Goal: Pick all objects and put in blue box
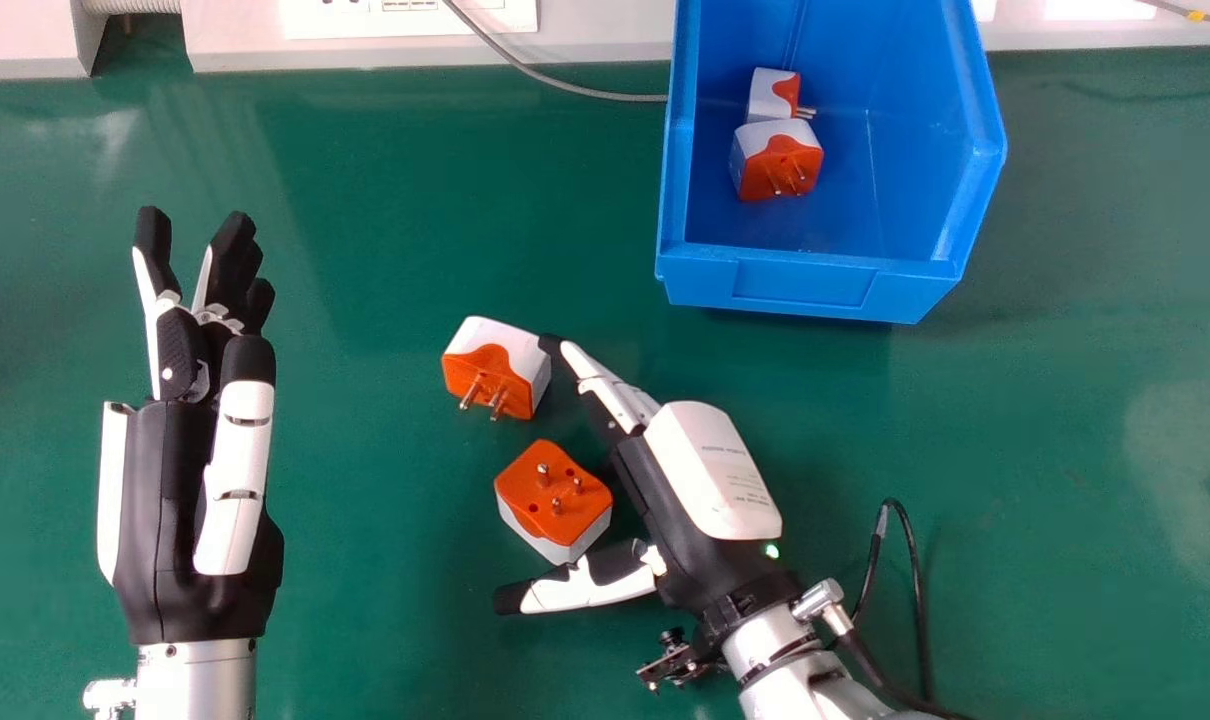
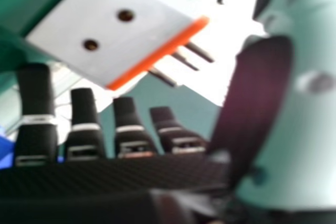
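while two adapters (image 1: 555, 495) sit beside the right hand (image 1: 665, 500), its back bears print (image 1: 733, 480).

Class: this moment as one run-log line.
right robot hand: open, beside two adapters on table | left robot hand: open | blue box: two more adapters | status: unfinished

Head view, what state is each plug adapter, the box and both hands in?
Blue box, open-topped, partly filled.
Front boxed adapter, pins exposed.
Rear boxed adapter, pins exposed.
Farther table adapter, on its side.
Nearer table adapter, pins up.
Left hand, open, empty.
Right hand, open, not gripping.
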Tool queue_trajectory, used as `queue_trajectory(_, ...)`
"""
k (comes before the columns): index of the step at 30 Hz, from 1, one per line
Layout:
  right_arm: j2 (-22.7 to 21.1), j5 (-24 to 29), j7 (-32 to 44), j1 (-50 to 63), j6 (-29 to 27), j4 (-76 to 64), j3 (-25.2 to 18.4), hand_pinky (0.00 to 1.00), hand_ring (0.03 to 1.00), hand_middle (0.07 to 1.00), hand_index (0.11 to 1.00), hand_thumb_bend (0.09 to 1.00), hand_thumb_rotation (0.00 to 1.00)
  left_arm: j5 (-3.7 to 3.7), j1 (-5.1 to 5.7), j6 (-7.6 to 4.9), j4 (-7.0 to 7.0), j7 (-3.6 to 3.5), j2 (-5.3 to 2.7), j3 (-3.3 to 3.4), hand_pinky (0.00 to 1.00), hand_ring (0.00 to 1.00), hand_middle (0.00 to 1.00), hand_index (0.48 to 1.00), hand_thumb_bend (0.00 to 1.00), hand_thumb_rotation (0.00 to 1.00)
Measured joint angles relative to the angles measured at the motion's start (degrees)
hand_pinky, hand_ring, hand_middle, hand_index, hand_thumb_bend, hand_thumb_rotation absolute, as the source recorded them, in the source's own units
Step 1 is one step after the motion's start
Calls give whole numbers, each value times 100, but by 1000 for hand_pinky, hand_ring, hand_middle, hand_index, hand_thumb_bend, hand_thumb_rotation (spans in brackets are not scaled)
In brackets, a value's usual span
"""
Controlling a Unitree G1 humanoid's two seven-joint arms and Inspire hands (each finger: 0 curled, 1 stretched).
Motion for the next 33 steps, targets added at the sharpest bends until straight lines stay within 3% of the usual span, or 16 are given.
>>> queue_trajectory(6,22,1,-96,36,-1,0,-26,601,693,766,786,903,84,0,1,0,0,2,0,-2,1000,986,967,948,360,717)
queue_trajectory(10,41,-19,-337,97,-4,17,-2,543,609,678,706,860,43,4,2,0,0,3,0,-2,1000,987,967,948,360,716)
queue_trajectory(11,44,-24,-393,107,-5,24,9,521,581,636,667,794,34,6,1,0,0,4,0,-2,1000,987,967,948,360,716)
queue_trajectory(13,50,-32,-493,125,-8,43,27,521,581,636,667,794,34,8,1,0,0,2,0,-2,1000,987,967,948,360,716)
queue_trajectory(16,50,-52,-584,127,-14,69,56,466,514,555,589,665,17,4,1,1,0,-3,1,0,1000,987,968,948,361,716)
queue_trajectory(23,48,-63,-667,123,-15,77,67,420,461,499,541,585,7,-7,1,35,0,-22,1,-2,1000,987,968,948,360,716)
queue_trajectory(33,-15,-44,-751,97,-62,76,59,389,435,474,513,544,1,-9,-14,36,2,-26,1,2,1000,988,968,949,360,717)
